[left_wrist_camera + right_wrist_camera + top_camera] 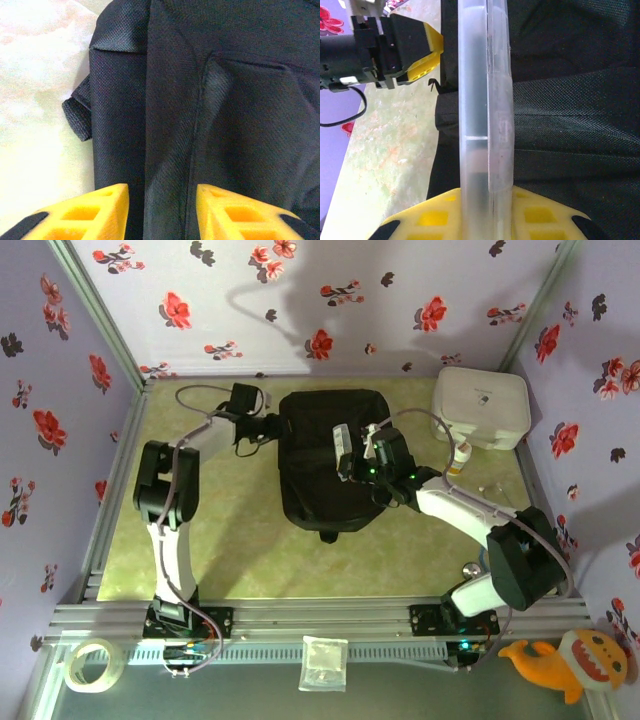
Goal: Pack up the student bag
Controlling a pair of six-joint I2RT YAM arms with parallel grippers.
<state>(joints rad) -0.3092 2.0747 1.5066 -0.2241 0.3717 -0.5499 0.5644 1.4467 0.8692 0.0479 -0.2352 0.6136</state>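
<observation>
Right wrist: tool [485, 212] pinches translucent case [482, 100].

Lavender back wall [400, 280] dotted with red and black flowers, matching left wall [50, 390] and right wall [600, 390] on either side, grey corner post [95, 305] at the left, mottled yellow-green table [250, 550] below, soft shadows [290, 300] across the back wall, aluminium rail [320, 618] along the near edge

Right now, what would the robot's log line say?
student bag: flat on table | right gripper: shut on clear plastic case over bag | left gripper: at bag's edge, jaws apart, grip unclear
</observation>
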